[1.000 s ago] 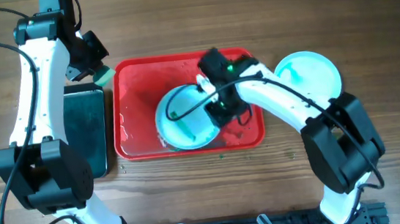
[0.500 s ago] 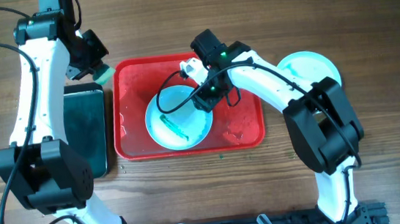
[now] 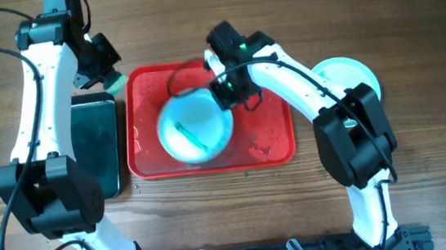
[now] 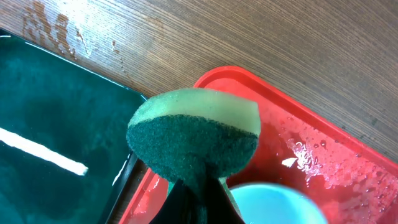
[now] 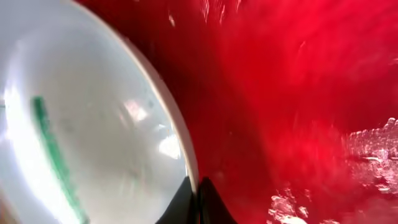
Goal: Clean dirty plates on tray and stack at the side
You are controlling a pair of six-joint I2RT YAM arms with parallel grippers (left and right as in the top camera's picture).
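Fingers (image 5: 181,204) of the right gripper (image 3: 224,94) are closed tight on the rim of a green-smeared plate (image 3: 194,126), holding it over the tray's (image 3: 141,108) middle, probably so drips fall inside. The left gripper (image 4: 194,190) pinches the sponge (image 4: 193,134) above the tray's far-left corner, seemingly poised for wiping.

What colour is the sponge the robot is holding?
The sponge is dark green on its scrubby face, pale yellow-green behind; the left wrist view shows it best.
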